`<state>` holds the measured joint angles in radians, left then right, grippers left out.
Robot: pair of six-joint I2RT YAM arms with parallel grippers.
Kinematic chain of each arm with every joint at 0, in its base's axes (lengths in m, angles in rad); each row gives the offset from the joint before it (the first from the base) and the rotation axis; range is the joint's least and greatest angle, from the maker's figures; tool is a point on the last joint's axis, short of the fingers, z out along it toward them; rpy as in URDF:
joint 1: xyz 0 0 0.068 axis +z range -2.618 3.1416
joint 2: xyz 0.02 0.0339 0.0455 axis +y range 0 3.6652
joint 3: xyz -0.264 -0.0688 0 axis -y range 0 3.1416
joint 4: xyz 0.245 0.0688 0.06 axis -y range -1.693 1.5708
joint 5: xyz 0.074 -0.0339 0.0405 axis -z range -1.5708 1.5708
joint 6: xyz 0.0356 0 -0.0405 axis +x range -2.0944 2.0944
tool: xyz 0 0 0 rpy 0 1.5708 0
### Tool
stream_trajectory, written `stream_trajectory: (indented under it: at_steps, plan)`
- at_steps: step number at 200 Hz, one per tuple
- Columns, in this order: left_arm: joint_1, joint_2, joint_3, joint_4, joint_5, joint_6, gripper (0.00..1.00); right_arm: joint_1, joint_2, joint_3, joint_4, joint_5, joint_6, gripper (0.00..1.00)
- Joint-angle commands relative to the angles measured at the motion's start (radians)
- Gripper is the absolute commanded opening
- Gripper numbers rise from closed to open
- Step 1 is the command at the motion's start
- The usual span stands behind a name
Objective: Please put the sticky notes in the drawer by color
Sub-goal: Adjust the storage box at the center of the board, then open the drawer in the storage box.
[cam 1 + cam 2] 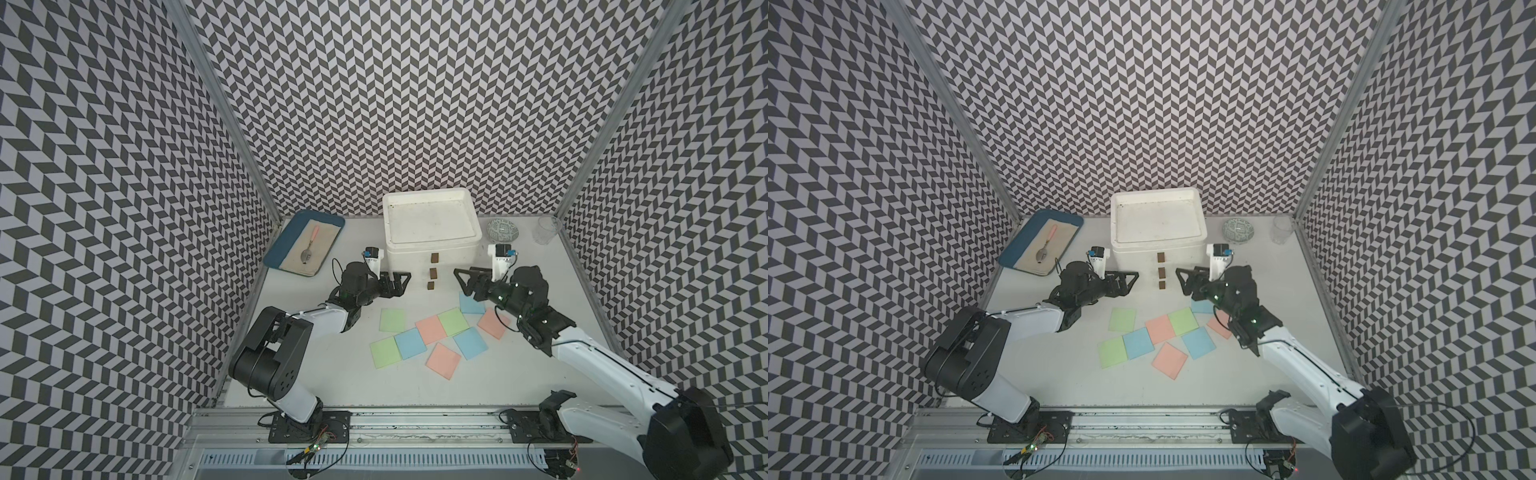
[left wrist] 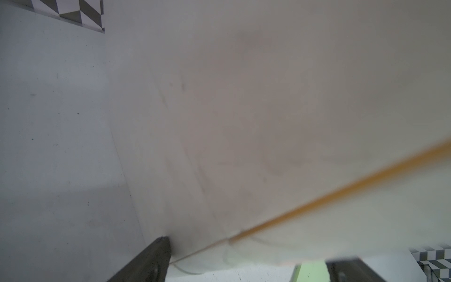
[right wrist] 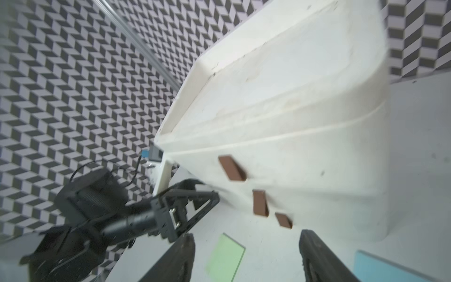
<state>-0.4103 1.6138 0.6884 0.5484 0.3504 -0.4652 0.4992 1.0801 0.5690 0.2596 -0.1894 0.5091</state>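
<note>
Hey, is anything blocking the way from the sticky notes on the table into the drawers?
Yes, the drawers themselves: all three fronts of the white drawer unit look shut, their brown handles untouched. Nothing lies on the table between the sticky notes and the unit.

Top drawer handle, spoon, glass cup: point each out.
top drawer handle (image 1: 434, 258), in a top view, centre of the brown tab
spoon (image 1: 305, 257), in a top view, on its bowl
glass cup (image 1: 547, 230), in a top view, its wall
</note>
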Motion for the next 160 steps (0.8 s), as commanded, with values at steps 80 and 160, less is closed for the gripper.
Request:
stream_trajectory:
  at_steps: [80, 160]
  plan:
    - [-0.018, 0.013, 0.006, 0.019, 0.097, -0.007, 0.99, 0.205, 0.441, -0.076, 0.54, 0.313, 0.121, 0.65]
    - [-0.018, 0.024, 0.018, 0.02, 0.122, -0.014, 0.99, 0.2, 0.708, 0.08, 0.622, 0.31, 0.198, 0.56]
